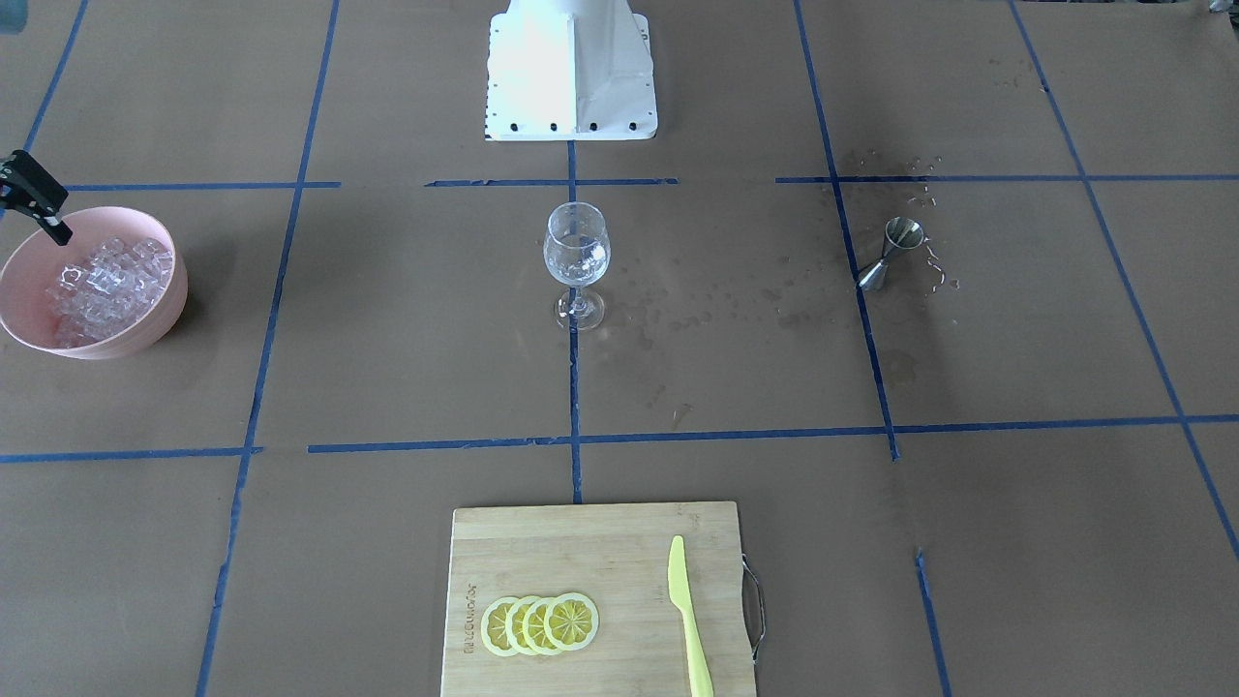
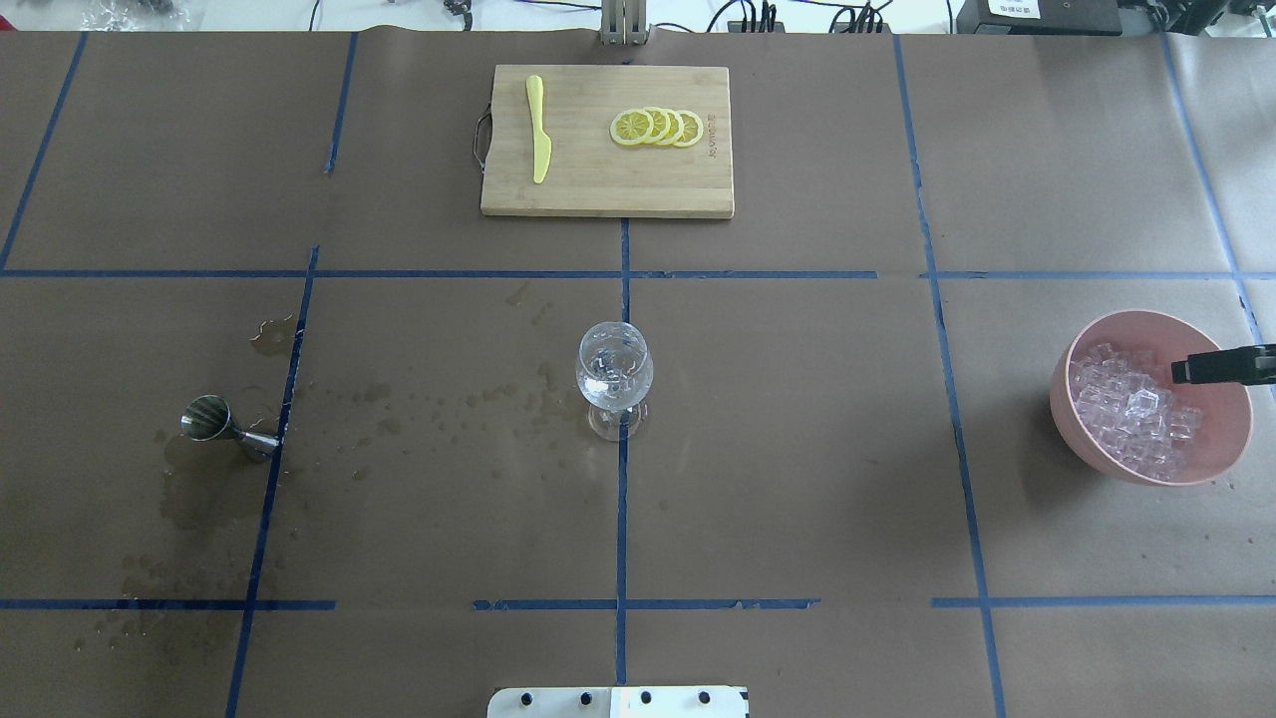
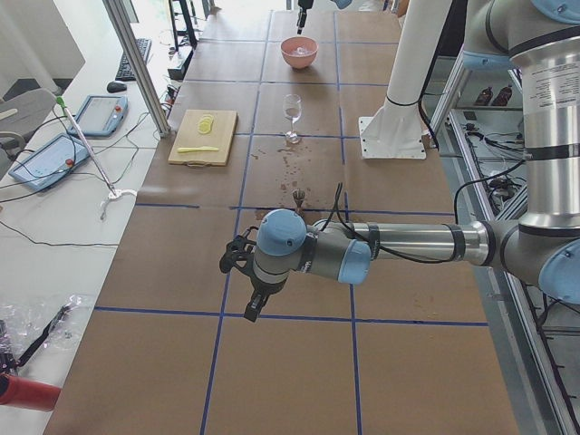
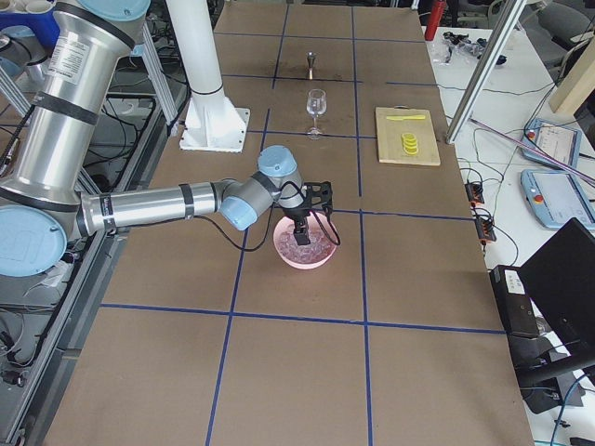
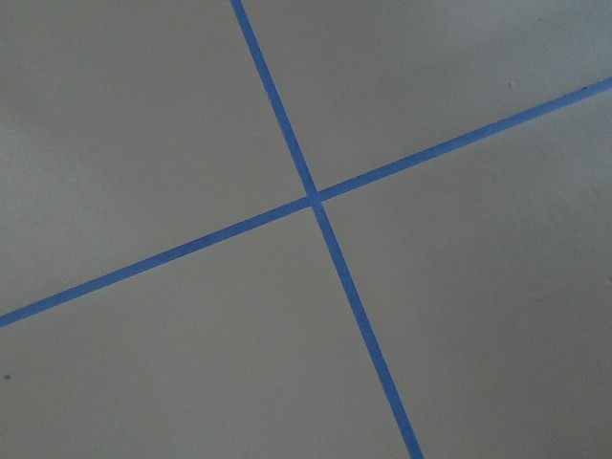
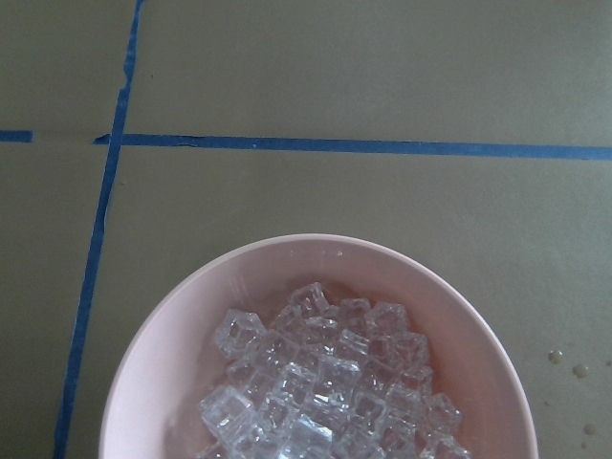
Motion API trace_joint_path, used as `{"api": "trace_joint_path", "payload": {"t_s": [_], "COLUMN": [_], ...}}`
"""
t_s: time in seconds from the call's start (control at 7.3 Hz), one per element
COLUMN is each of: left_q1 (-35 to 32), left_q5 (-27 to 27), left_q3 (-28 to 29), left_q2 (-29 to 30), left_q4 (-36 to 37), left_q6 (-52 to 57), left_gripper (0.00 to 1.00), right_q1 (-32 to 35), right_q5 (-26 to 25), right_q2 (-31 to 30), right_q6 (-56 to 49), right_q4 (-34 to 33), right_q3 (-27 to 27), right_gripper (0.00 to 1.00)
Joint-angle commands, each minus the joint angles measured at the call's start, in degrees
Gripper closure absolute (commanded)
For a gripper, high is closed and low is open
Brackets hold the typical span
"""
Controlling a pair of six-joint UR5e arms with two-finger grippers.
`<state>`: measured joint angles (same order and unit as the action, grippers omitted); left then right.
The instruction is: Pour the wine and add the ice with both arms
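Over ice, right jaws above rim of pink bowl

You have only one mark to check: a small brand print on the board, at 3 o'clock of the lemon slices in the overhead view, too small to read.

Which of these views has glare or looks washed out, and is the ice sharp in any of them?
Front-facing view: the white pedestal is blown out to near white. Overhead view: even light, the bowl casts a soft shadow. Right wrist view: the ice is fairly sharp, with bright glints. Left wrist view: flat and slightly soft, only tape lines.
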<state>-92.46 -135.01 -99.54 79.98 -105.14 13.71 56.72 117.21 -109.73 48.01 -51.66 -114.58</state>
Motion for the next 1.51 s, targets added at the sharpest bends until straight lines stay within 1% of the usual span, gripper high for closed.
{"api": "trace_joint_path", "payload": {"t_s": [0.0,0.14,0.27,0.55,0.69,0.82,0.96,1.1,1.23,1.37], "left_q1": [0.0,0.0,0.0,0.0,0.0,0.0,0.0,0.0,0.0,0.0], "left_q5": [0.0,0.0,0.0,0.0,-0.1,-0.1,-0.1,0.0,0.0,0.0], "left_q3": [0.4,0.4,0.4,0.4,0.4,0.4,0.5,0.4,0.4,0.4], "left_q2": [0.0,0.0,0.0,0.0,0.0,0.0,0.0,0.0,-0.1,-0.1], "left_q4": [-1.6,-1.6,-1.6,-1.7,-1.7,-1.7,-1.7,-1.7,-1.7,-1.7], "left_q6": [0.0,0.0,0.0,0.0,0.0,0.0,0.0,0.0,0.0,0.0], "left_gripper": [0.00,0.00,0.00,0.00,0.00,0.00,0.00,0.00,0.00,0.00], "right_q1": [-9.5,-10.9,-11.3,-11.7,-11.7,-11.7,-11.7,-11.7,-11.7,-11.6], "right_q5": [-9.6,-10.6,-10.6,-11.0,-11.6,-12.1,-12.1,-12.1,-12.1,-12.1], "right_q2": [0.0,0.2,0.3,0.4,0.5,0.5,0.5,0.7,0.8,0.9], "right_q6": [6.0,5.9,5.6,5.4,5.3,5.3,5.3,5.3,5.3,5.3], "right_q4": [2.6,2.7,2.7,2.7,2.7,2.7,2.7,2.7,2.6,2.7], "right_q3": [1.6,2.8,3.2,3.7,3.8,3.8,3.8,3.8,3.8,3.7], "right_gripper": [0.11,0.15,0.15,0.19,0.24,0.32,0.45,0.63,0.79,0.89]}}
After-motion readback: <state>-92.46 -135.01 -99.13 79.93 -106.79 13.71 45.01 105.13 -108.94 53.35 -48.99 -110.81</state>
